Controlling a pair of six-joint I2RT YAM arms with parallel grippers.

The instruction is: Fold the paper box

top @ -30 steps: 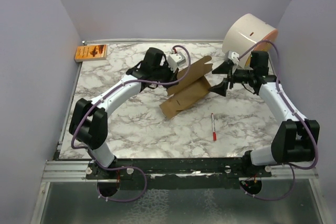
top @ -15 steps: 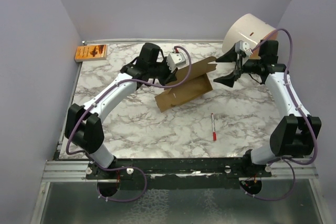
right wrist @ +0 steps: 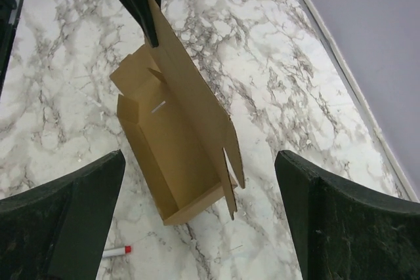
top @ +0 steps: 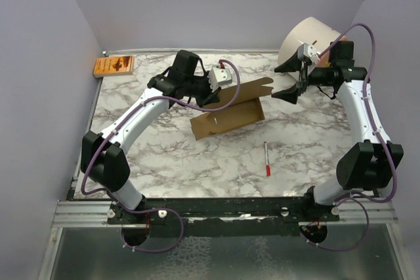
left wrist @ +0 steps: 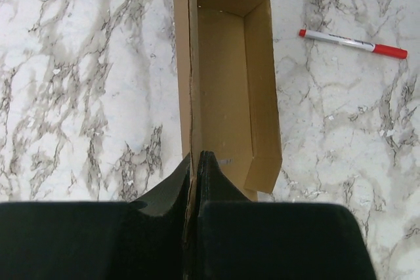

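Note:
The paper box (top: 230, 115) is a brown open oblong carton lying mid-table, its tall lid panel standing up along the far side. My left gripper (top: 214, 95) is shut on that panel's edge. In the left wrist view the thin cardboard is pinched between the black fingers (left wrist: 209, 168), with the box's open inside (left wrist: 230, 77) beyond. My right gripper (top: 289, 80) hangs open to the right of the box, apart from it. From the right wrist, the box (right wrist: 172, 137) lies ahead of the wide-spread right gripper (right wrist: 200, 211), with nothing between its fingers.
A big white cylinder (top: 310, 41) lies at the back right, just behind the right gripper. An orange printed packet (top: 113, 65) sits in the far left corner. A red-capped pen (top: 267, 158) lies in front of the box. Purple walls enclose the table.
The left gripper has swung the box squarer to the table, still holding its panel. The right gripper has risen and drawn back from the box toward the cylinder.

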